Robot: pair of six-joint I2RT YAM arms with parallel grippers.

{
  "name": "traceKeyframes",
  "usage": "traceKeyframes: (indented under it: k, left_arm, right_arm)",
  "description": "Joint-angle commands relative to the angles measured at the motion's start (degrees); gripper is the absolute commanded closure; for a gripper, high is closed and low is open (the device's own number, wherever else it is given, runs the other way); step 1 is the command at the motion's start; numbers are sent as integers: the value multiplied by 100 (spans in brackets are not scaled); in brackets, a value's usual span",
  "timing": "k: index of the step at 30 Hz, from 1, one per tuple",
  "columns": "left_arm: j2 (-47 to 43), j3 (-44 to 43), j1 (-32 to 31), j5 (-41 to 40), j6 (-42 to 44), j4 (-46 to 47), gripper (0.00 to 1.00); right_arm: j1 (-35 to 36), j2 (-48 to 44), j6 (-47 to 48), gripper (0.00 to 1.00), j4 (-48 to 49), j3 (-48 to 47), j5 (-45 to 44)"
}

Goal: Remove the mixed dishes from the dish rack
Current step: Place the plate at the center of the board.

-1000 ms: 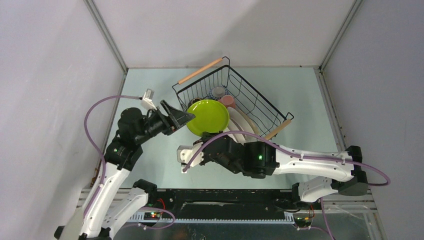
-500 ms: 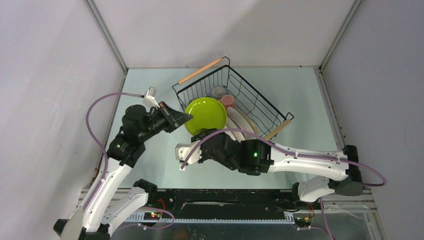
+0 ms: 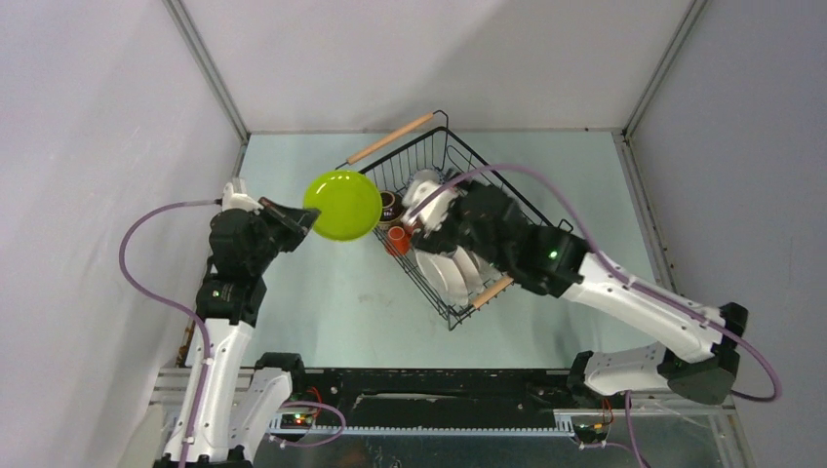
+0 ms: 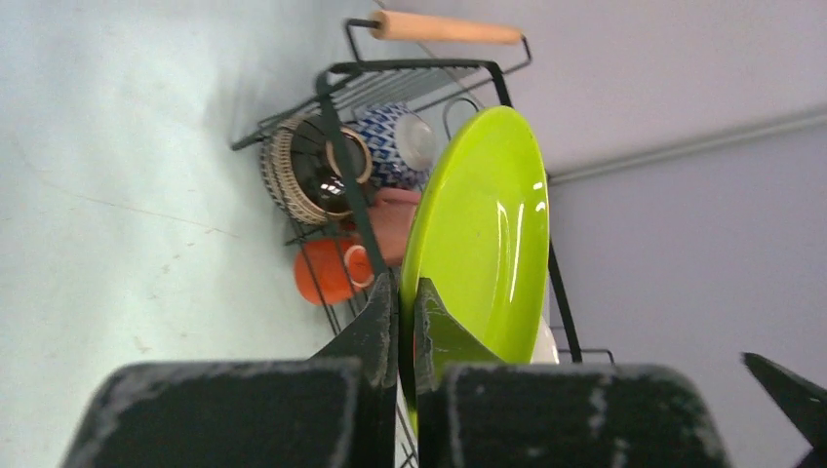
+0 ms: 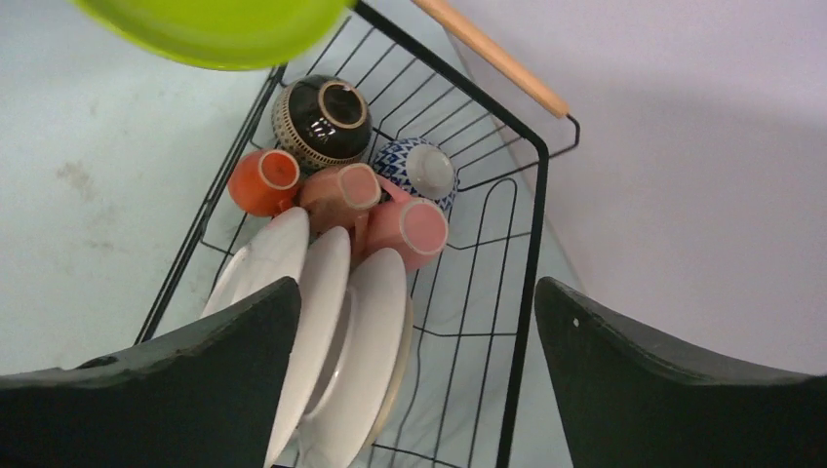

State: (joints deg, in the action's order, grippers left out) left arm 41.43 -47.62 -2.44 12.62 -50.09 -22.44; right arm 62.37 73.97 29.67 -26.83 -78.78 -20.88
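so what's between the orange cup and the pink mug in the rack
A peach cup sits between the orange cup and the pink mug, close against both; the right wrist view shows it.

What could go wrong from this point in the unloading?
1. The left gripper pinches the green plate only at its rim, so the plate could pivot or slip out.
2. The right gripper hangs open over the dish rack, where the white plates lean tightly together beside the pink mugs. A finger coming down might knock a neighbour or catch a wire.
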Motion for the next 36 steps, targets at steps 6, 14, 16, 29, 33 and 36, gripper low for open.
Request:
traceKeyframes:
  k: [6, 14, 16, 29, 33, 36]
  left_arm:
    - [42, 451, 685, -1378, -254, 267, 100]
    - [707, 829, 1177, -2182, -498, 848, 100]
    - [933, 964, 1306, -2347, -503, 1091, 100]
    - [3648, 440, 1993, -2093, 106, 1947, 100]
    - [4274, 248, 2018, -1823, 236, 2176, 100]
    - [4639, -53, 2019, -1654, 309, 1987, 96]
  right_arm:
    - [-1874, -654, -2435, 4, -109, -81, 1181]
    - [-3077, -767, -3382, 5, -630, 30, 1906]
    - [-3277, -827, -3500, 6, -638, 139, 2104]
    - [-3805, -524, -3848, 6, -990, 277, 3021]
    - [-3888, -382, -3932, 6, -1079, 283, 3258]
    - [-3938, -234, -3974, 8, -1173, 284, 3319]
